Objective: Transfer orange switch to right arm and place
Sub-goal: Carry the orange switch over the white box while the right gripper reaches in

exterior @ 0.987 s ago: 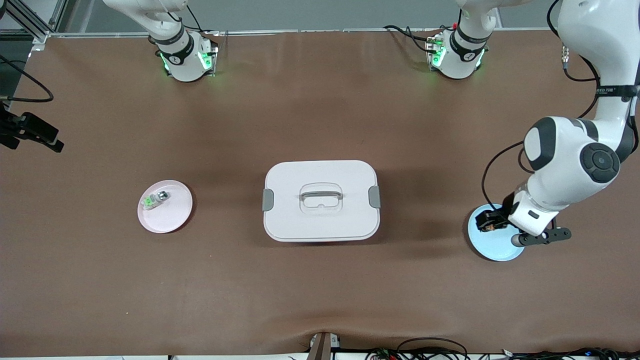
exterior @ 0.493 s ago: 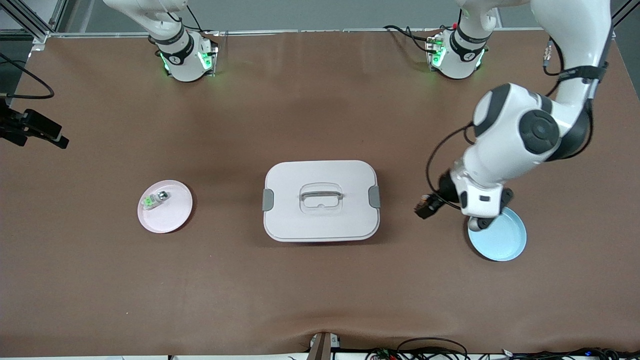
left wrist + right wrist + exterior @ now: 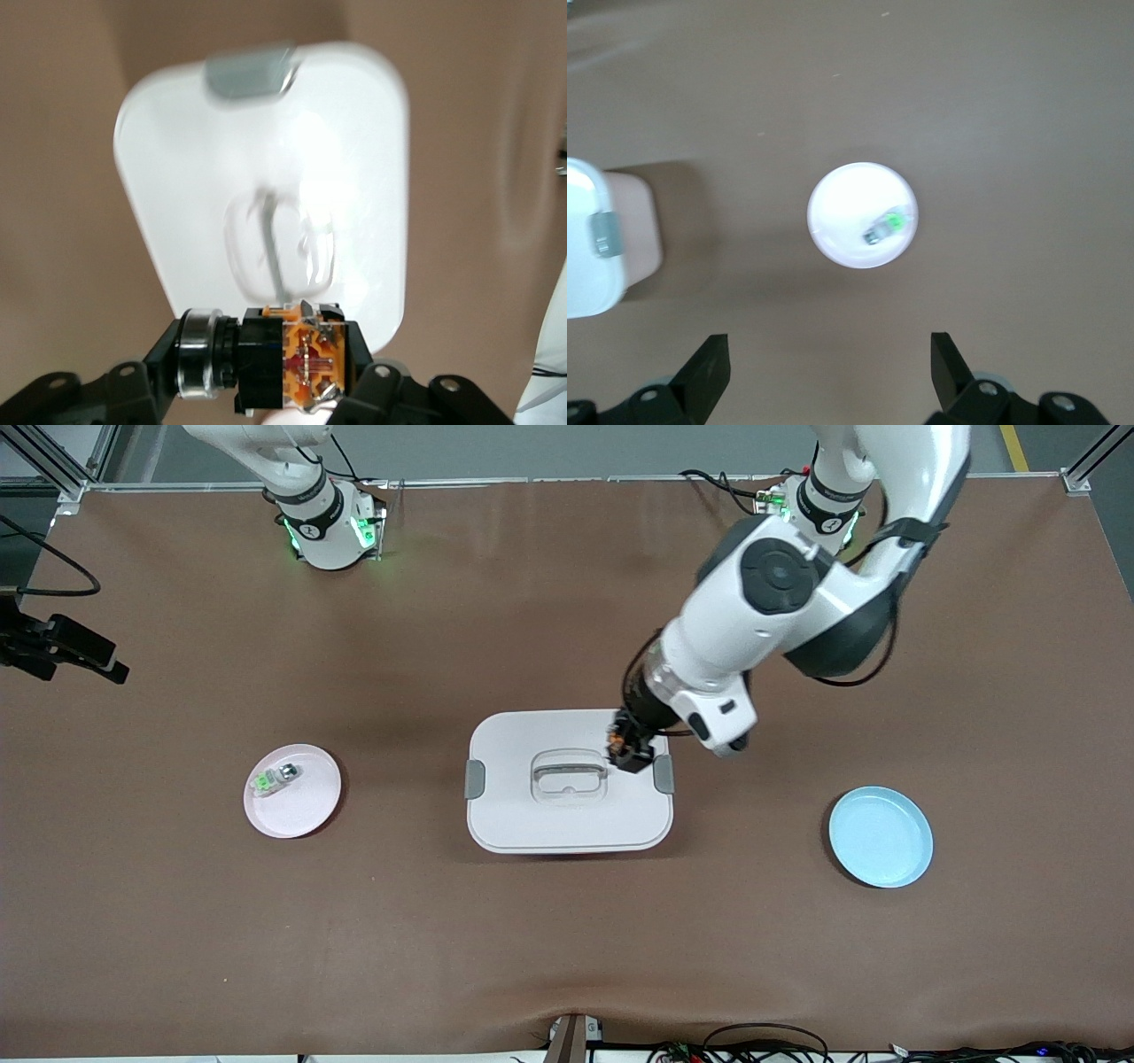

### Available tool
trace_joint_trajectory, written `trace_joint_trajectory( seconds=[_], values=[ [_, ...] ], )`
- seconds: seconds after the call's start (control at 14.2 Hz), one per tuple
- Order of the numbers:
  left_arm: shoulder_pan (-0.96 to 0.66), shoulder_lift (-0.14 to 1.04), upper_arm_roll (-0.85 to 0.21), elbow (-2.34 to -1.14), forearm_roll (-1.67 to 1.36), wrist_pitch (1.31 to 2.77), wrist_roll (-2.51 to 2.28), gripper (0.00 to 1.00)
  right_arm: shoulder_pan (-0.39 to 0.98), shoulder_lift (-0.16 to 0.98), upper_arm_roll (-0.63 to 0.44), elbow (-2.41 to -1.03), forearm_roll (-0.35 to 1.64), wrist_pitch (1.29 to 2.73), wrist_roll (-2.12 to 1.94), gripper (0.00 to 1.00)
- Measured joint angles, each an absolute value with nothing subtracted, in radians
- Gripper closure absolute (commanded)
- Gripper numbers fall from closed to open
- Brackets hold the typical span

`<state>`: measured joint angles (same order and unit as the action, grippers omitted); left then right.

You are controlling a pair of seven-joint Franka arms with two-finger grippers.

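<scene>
The orange switch (image 3: pixel 629 749) is a tiny black block with an orange-red face and a silver ring at one end (image 3: pixel 283 359). It hangs in the air, lying sideways, clamped in the left gripper (image 3: pixel 631 753) over the white lidded box (image 3: pixel 567 815), near its grey side latch.

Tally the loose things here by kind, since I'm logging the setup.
Plates: 2, pink plate and blue plate
Switches: 2, orange switch and green-topped piece
Lidded boxes: 1, white box
Total: 5
</scene>
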<state>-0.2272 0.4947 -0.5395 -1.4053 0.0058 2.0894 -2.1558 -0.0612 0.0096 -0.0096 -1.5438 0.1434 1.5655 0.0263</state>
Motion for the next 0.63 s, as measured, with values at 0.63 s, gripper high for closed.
trace_joint_trajectory(
  seconds=[0.63],
  values=[
    [-0.39, 0.56, -0.539, -1.295, 0.006, 2.153, -2.483, 1.0, 0.037, -0.072, 0.003, -1.925, 0.728, 1.814, -0.055, 0.0]
  ],
)
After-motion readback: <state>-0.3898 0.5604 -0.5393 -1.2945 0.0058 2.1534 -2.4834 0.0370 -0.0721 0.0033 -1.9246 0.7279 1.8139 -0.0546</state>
